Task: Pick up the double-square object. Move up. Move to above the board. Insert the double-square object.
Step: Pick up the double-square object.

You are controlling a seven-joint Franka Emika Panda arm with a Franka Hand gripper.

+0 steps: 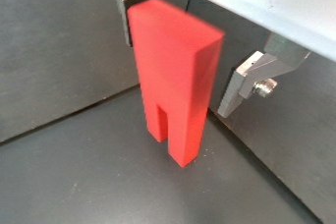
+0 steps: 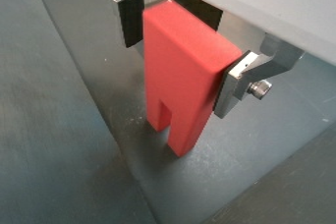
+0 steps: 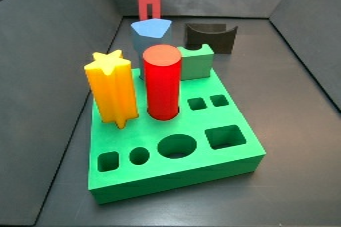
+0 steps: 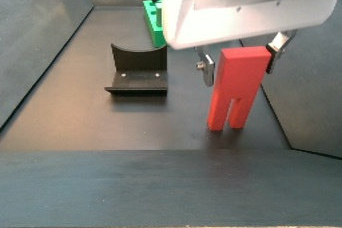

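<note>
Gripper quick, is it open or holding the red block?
Gripper: open around the double-square object, fingers on both its sides, its prongs at the floor, far from the board.

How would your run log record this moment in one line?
gripper: around block, fingers at both sides | block: upright on floor | board: square holes empty

In a side view, standing upright: yellow star post [image 3: 114, 90], with red cylinder [image 3: 162, 82] at 3 o'clock. From cylinder: green cube [image 3: 197, 62] at 1, fixture [image 3: 210, 36] farther at 1, blue piece [image 3: 152, 28] at 12.
</note>
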